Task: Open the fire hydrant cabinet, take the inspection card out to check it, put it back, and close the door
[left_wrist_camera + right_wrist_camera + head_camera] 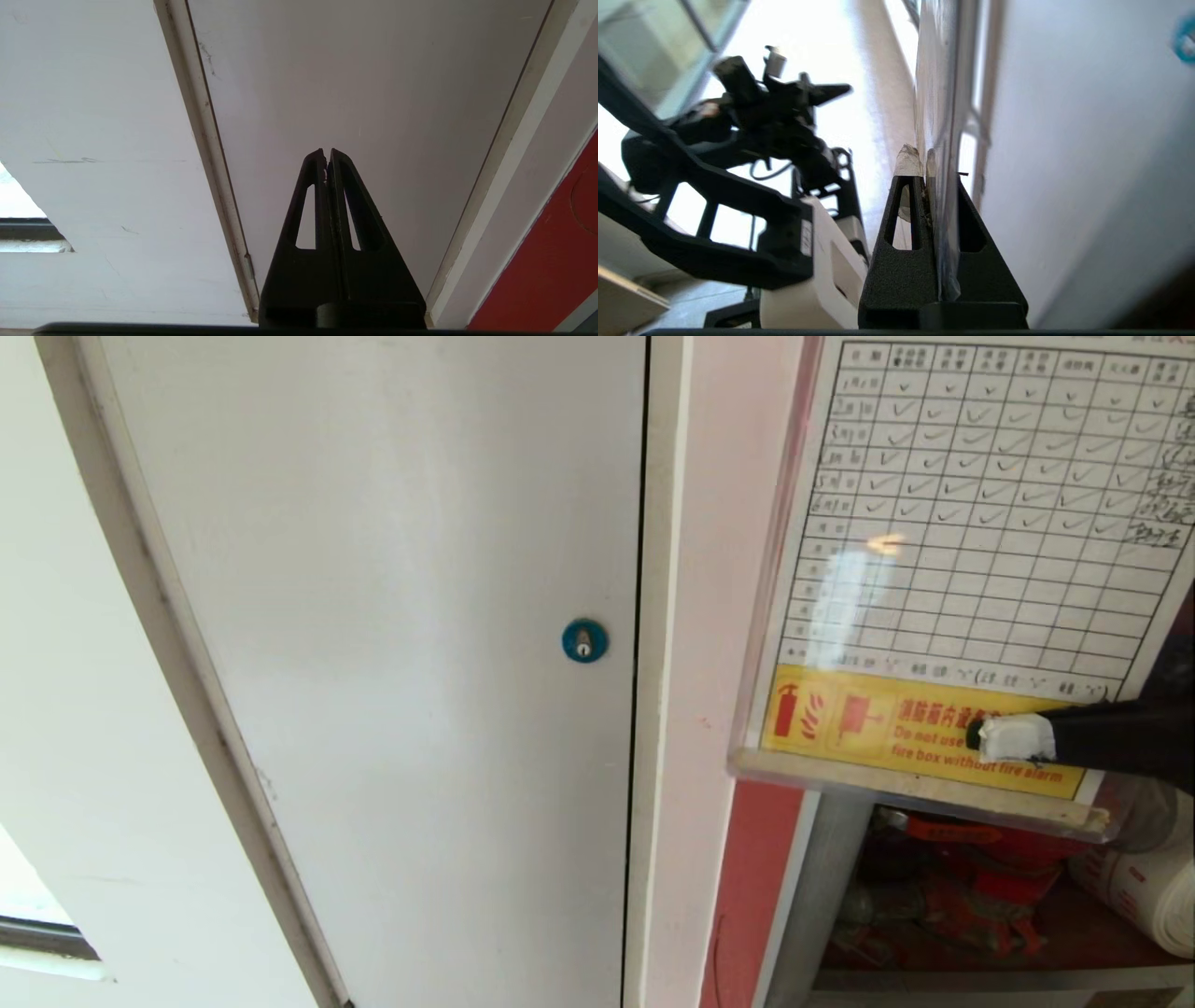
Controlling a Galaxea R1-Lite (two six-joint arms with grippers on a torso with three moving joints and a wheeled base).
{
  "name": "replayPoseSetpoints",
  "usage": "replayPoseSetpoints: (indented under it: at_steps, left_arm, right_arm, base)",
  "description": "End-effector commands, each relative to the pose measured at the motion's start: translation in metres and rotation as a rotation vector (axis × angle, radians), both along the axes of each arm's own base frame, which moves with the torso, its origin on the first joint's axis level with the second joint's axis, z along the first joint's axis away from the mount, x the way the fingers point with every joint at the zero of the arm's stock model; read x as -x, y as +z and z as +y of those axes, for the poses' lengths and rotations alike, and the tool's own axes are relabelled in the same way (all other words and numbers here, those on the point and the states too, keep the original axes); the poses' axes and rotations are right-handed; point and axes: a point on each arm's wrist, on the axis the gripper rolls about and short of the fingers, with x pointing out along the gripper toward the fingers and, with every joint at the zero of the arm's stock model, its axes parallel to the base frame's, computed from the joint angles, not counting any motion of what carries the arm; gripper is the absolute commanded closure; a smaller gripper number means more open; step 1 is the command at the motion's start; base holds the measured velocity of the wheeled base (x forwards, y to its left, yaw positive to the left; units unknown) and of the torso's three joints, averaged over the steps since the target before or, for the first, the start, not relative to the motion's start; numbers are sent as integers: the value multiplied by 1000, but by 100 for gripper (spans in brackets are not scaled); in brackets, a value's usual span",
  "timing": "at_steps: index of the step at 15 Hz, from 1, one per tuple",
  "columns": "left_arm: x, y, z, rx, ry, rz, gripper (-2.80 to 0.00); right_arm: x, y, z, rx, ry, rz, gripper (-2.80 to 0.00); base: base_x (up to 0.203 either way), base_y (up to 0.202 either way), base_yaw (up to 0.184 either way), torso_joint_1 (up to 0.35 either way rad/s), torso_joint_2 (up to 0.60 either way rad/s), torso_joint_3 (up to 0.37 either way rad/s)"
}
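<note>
The right gripper (1013, 737) is coming in from the right edge of the head view, jaws clenched on the inspection card (971, 560). It is pinching the card low on its yellow warning strip, near the bottom edge, white-taped fingertip (1018, 738) showing on the front face. The card is sitting in a clear sleeve and being held up flat toward the head camera, probably so the checkmark grid is readable; that fits the checking step. The right wrist view is showing the sleeve edge-on, sandwiched between the two fingers (908, 163).

The fire hydrant cabinet (766, 859) is standing open below and behind the card: red lining, red valve parts, white rolled hose (1153, 887) at far right. The cabinet's own door I cannot make out in these views.

The left gripper (327, 154) is parked, jaws pressed together on nothing, pointing at the plain white door (392, 616) with the blue lock (584, 640) on the left.

On room: the card's left edge is hanging just beside the white frame post (667, 616), so little slack that way. The cabinet mouth underneath looks open for the return, though the card's lower edge is hanging near the valve.
</note>
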Motion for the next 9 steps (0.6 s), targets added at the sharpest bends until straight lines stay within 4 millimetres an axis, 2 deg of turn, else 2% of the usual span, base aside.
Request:
replayPoseSetpoints:
  at_steps: [1, 5, 9]
  left_arm:
    - [0, 0, 0, 0, 0, 0, 0]
    - [0, 0, 0, 0, 0, 0, 0]
    - [0, 0, 0, 0, -1, 0, 0]
  right_arm:
    - [-10, -4, 16, -22, 71, 0, 0]
    - [-21, -27, 52, 7, 213, 89, 0]
    - [-11, -29, 65, 16, 288, 114, 0]
  base:
    - [0, 0, 0, 0, 0, 0]
    - [0, 0, 0, 0, 0, 0]
    - [0, 0, 0, 0, 0, 0]
